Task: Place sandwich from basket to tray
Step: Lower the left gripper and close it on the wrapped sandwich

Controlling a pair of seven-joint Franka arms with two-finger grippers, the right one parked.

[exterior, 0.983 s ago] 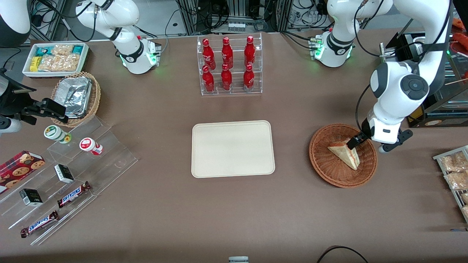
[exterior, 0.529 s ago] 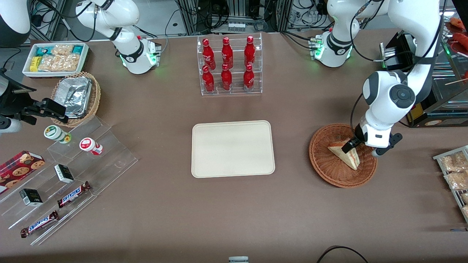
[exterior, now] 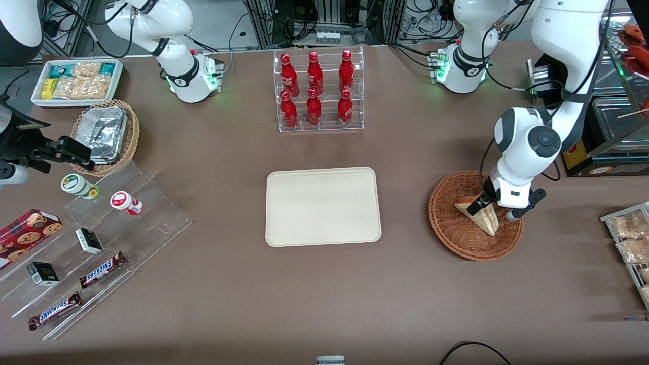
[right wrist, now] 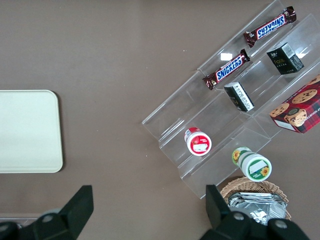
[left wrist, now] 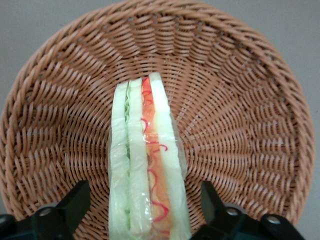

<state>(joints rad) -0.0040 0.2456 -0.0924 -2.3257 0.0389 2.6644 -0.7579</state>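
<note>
The sandwich [exterior: 482, 219] [left wrist: 147, 165], a wrapped wedge with red and green filling, lies in the round reddish-brown basket [exterior: 456, 235] [left wrist: 240, 120]. My left gripper [exterior: 493, 210] [left wrist: 144, 196] is down in the basket, open, straddling the sandwich. One black finger [left wrist: 75, 200] stands on each side of the wedge, with gaps between pads and wrap. The cream-white tray [exterior: 323, 206] [right wrist: 27, 131] lies flat at the table's middle, beside the basket toward the parked arm's end, with nothing on it.
A clear rack of red bottles [exterior: 317, 91] stands farther from the front camera than the tray. Bagged snacks on a wire rack [exterior: 628, 243] lie at the working arm's end. A black box [exterior: 545, 81] sits near the arm's elbow.
The left arm's wrist has come down over the basket, bringing the open gripper from above the sandwich to astride it. The sandwich has not moved.
</note>
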